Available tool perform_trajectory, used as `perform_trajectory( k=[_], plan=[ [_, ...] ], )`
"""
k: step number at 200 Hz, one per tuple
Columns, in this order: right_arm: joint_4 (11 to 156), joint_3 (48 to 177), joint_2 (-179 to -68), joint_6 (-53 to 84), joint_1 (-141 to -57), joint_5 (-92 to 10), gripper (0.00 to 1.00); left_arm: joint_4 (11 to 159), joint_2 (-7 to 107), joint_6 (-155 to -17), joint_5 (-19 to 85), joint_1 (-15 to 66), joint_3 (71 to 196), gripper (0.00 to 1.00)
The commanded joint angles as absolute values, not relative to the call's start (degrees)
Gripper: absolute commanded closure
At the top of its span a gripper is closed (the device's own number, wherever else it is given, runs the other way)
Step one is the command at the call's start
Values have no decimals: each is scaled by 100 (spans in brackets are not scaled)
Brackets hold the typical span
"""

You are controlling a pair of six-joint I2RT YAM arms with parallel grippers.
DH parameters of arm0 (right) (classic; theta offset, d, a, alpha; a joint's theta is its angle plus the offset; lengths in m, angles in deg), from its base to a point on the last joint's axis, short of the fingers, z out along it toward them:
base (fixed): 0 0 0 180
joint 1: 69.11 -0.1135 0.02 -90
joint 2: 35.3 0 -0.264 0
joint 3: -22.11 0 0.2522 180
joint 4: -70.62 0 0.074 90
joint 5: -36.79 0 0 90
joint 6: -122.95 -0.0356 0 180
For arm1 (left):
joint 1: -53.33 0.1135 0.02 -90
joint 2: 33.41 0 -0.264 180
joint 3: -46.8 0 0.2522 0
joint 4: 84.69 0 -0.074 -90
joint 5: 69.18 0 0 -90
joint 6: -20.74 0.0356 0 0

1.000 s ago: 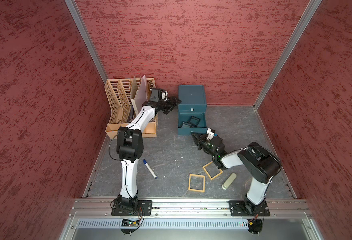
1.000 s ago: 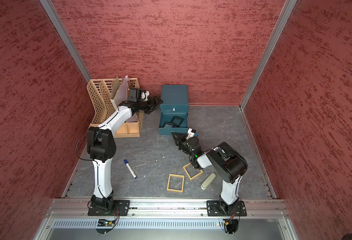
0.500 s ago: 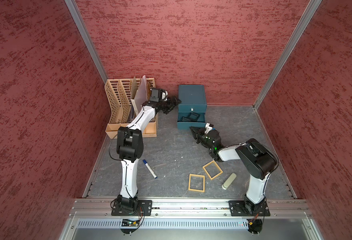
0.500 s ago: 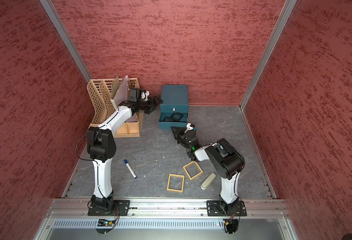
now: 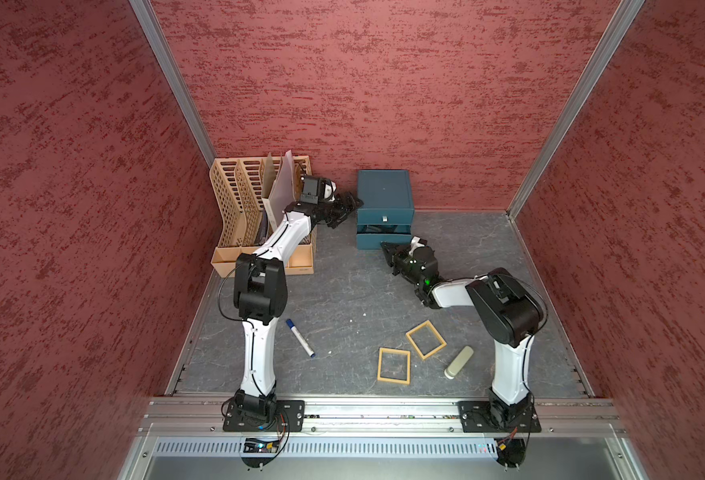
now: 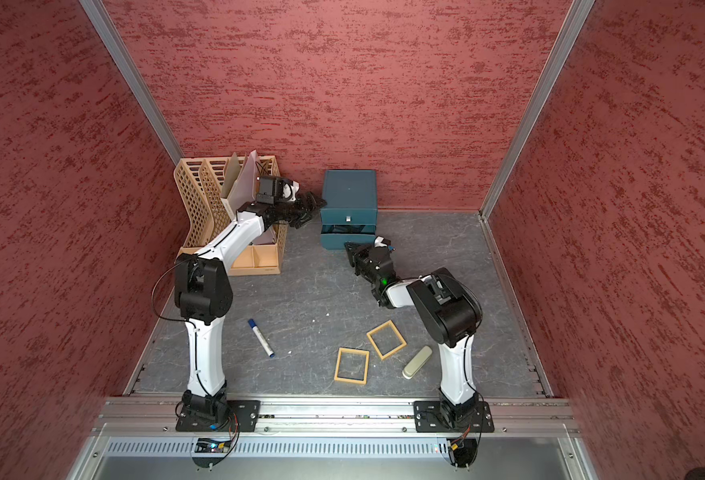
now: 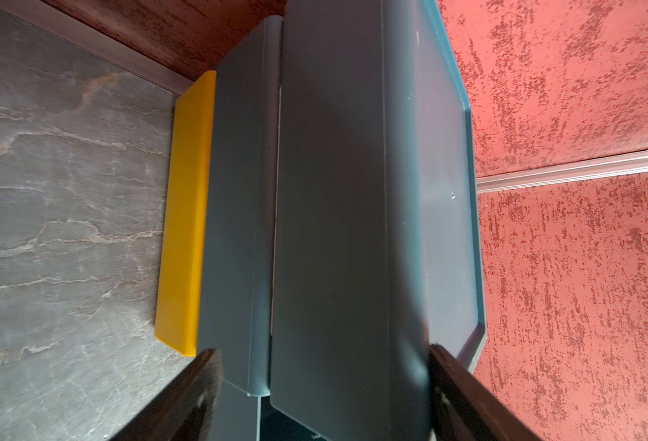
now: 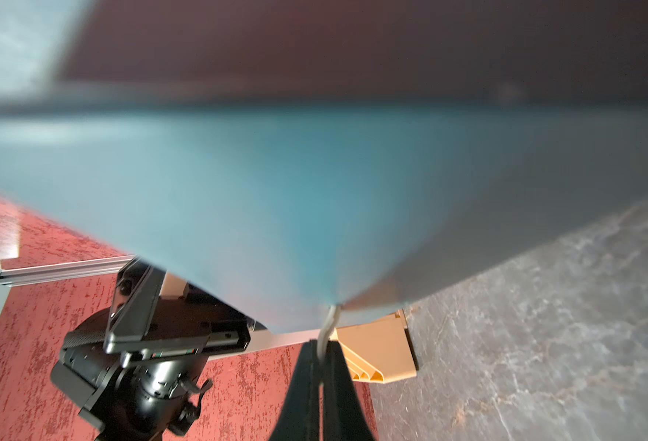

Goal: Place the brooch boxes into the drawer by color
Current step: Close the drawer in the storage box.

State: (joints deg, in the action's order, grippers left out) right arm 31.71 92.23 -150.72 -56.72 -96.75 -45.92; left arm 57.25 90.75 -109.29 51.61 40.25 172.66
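Teal drawer (image 5: 385, 195); tan-yellow brooch boxes (image 5: 425, 339); blue-capped marker (image 5: 300, 337); possibly pale-green cylinder (image 5: 459, 362).

Both arms have white link shells joined by bulky black joint housings, with thin black cables looping along them. Each stands on a black, screw-fastened base plate; a green light glows on the right arm's wrist (image 5: 427, 281).

Mottled red walls (image 5: 363, 83), grey marbled floor (image 5: 342, 299).
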Motion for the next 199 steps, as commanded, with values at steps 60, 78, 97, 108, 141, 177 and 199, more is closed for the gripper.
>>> perform_trajectory(
  k=[60,78,97,108,141,177,199],
  plan=[
    [3511,9927,-15485,-5783,-9467,-4604,100,5114,9148,-10715,4928,3935,17201,14],
    [3581,9994,-15543,-5809,-9451,-4630,100,5122,9148,-10714,4922,3935,17201,15],
    [3591,10029,-15601,-5854,-9420,-4649,100,5131,9139,-10727,4922,3927,17192,15],
    [3608,10067,-15628,-5854,-9416,-4652,100,5131,9131,-10723,4927,3922,17192,15],
    [3629,10277,-15771,-5889,-9379,-4653,100,5114,9139,-10733,4916,3909,17183,15],
    [3768,10440,-15843,-5948,-9363,-4712,100,5105,9130,-10735,4905,3891,17183,15],
    [3827,10525,-15896,-5984,-9362,-4718,100,5109,9122,-10746,4910,3887,17200,15]
  ],
)
